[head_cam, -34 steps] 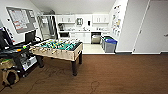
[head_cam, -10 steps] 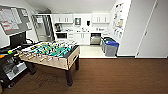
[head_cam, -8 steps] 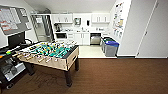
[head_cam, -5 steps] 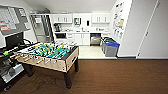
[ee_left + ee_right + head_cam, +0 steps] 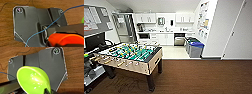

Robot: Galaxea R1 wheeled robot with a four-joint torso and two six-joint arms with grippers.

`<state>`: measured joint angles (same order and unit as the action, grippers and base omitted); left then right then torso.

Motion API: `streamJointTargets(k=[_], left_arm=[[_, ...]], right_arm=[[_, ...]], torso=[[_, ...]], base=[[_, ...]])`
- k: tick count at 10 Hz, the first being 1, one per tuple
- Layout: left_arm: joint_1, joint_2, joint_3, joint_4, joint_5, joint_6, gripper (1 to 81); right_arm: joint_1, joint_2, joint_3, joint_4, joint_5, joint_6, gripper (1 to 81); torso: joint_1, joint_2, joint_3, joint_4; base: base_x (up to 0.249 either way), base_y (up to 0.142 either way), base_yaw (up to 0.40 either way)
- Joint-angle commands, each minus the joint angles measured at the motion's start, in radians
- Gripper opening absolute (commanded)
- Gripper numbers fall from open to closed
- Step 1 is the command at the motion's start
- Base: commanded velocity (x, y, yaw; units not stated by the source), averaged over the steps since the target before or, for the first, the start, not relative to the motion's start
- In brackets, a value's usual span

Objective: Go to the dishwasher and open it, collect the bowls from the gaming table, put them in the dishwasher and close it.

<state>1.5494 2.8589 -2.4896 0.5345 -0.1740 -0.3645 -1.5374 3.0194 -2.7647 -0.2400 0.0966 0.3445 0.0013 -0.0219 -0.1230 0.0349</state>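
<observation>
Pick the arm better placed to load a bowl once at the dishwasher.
Right, probably: the glossy yellow-green round bowl sits at its end effector, seemingly gripped by the rim. The stainless-steel-fronted dishwasher is far across the room.

I am facing into a kitchenette across a dark wood floor point(image 5: 196, 77). A table-football table point(image 5: 131, 56) with a green field and rods is standing close on my left, with a dark monitor point(image 5: 94, 41) beside it against the wall. At the far end, white cabinets point(image 5: 166, 38) are lining the wall, and the stainless-steel dishwasher point(image 5: 179, 40) is sitting under the counter with its door shut. A grey bin with a blue lid point(image 5: 195, 48) is standing just to its right, by the white wall.
</observation>
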Motion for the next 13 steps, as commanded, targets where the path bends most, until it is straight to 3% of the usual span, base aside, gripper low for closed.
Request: streamJointTargets(k=[1, 9, 13], left_arm=[[-0.030, -0.010, 0.006, 0.010, 0.039, 0.002, 1.0], [-0.030, -0.012, 0.006, 0.009, 0.039, 0.002, 1.0], [-0.031, -0.012, 0.006, 0.009, 0.039, 0.002, 1.0]], right_arm=[[0.035, -0.005, 0.001, -0.012, -0.051, -0.002, 1.0], [0.036, -0.005, -0.001, -0.012, -0.051, -0.002, 1.0], [0.038, -0.005, 0.001, -0.012, -0.051, -0.002, 1.0]], torso=[[0.000, 0.000, 0.000, 0.000], [0.000, 0.000, 0.000, 0.000], [0.000, 0.000, 0.000, 0.000]], base=[[0.151, 0.000, 0.000], [0.152, -0.046, 0.000], [0.152, 0.000, 0.000]])
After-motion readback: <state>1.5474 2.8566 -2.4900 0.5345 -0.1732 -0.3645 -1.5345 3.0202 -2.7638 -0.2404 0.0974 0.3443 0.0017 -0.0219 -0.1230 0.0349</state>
